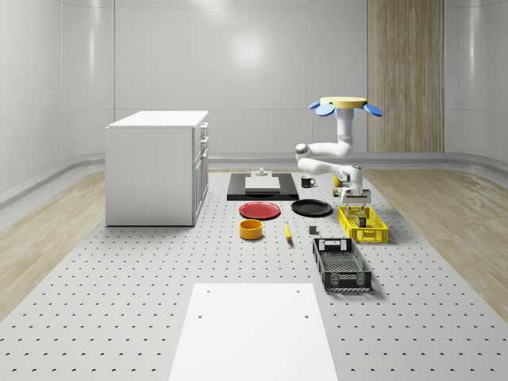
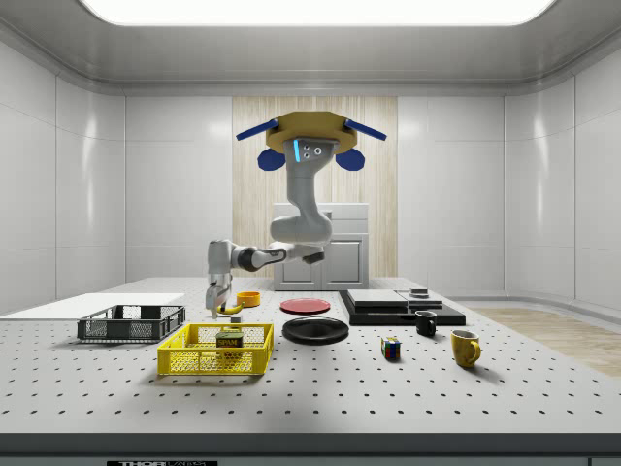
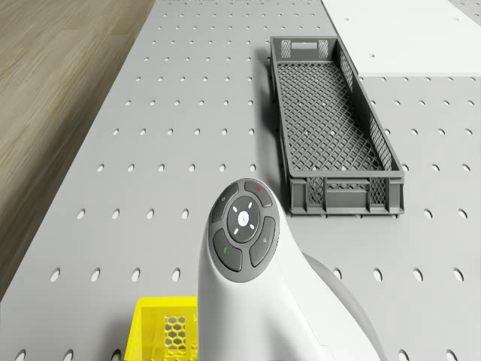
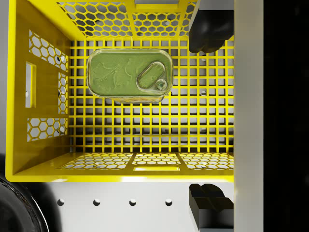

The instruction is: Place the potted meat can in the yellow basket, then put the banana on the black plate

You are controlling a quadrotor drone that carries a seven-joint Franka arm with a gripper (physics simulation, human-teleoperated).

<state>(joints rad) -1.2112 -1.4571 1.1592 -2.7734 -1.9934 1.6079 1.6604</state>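
tool: fingers apart, nothing in them, hanging just above the yellow basket
can: potted meat can sits in the basket right below, so step one looks done
drone: hovering over the counter
next: lift out, go for the banana, farther off past the black plate

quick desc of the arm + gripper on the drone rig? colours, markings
Glossy white jointed arm with grey joint bands, hung under a tan drone body with blue rotor guards. The wrist carries a dark grey button pad with red and green marks. The gripper has black fingers. No loose cables visible.
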